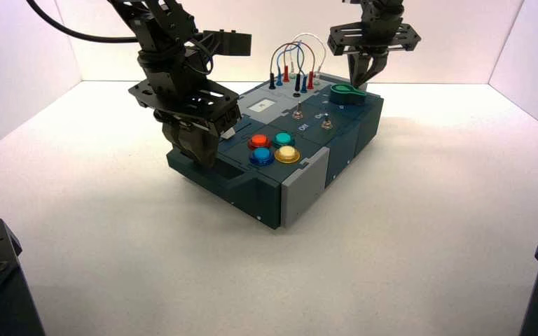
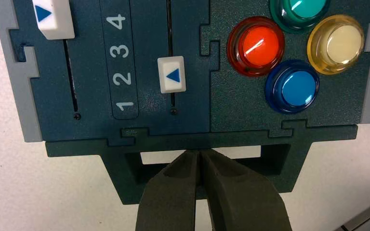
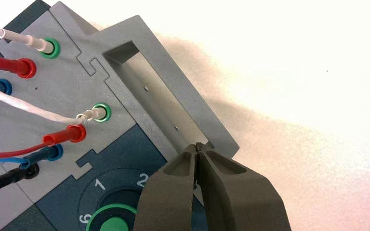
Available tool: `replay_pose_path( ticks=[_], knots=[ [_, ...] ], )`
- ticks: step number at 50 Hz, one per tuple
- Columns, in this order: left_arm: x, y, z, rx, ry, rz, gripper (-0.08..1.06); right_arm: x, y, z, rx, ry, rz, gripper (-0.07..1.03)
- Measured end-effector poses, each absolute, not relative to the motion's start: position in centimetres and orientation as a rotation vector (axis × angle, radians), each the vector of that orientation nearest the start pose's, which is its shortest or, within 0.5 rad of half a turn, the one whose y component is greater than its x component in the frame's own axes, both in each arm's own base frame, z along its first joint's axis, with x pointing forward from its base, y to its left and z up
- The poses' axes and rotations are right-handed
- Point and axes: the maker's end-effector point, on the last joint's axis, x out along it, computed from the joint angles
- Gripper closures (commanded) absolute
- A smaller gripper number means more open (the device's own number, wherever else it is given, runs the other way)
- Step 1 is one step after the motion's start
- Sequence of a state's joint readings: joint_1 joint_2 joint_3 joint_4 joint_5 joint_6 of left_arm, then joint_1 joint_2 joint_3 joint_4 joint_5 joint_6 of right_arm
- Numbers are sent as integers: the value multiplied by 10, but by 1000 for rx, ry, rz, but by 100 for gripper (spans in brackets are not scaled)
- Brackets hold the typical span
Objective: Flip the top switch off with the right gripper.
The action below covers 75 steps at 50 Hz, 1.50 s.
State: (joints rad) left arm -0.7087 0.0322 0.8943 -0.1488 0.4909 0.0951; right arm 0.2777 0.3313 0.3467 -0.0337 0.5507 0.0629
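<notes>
Fingertips (image 3: 189,159) together, the right gripper (image 1: 359,82) should be lifted clear of the knob (image 1: 347,94), then the far switch (image 1: 298,113) nudged gently, the left gripper (image 1: 202,162) being parked at the near handle (image 1: 232,183).

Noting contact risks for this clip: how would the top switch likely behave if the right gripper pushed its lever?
The top switch looks like stiff metal, so it probably won't bend. Its lever is thin, so the right gripper could slip off. The round base seems fixed, suggesting it would pivot.
</notes>
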Motion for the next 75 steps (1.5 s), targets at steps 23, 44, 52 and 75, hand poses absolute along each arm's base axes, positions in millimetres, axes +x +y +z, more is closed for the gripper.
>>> replay_pose_path(
  ticks=[23, 44, 52, 75],
  knots=[
    [218, -171, 11, 410, 1380, -567, 101, 418, 116, 33, -150, 1243, 203, 98],
    [224, -169, 11, 402, 1377, -557, 101, 414, 115, 26, -150, 1251, 202, 98],
    [224, -169, 11, 401, 1378, -556, 101, 416, 115, 20, -149, 1242, 204, 98],
    [237, -159, 11, 372, 1380, -518, 101, 415, 118, 11, -139, 1254, 204, 98]
  ],
)
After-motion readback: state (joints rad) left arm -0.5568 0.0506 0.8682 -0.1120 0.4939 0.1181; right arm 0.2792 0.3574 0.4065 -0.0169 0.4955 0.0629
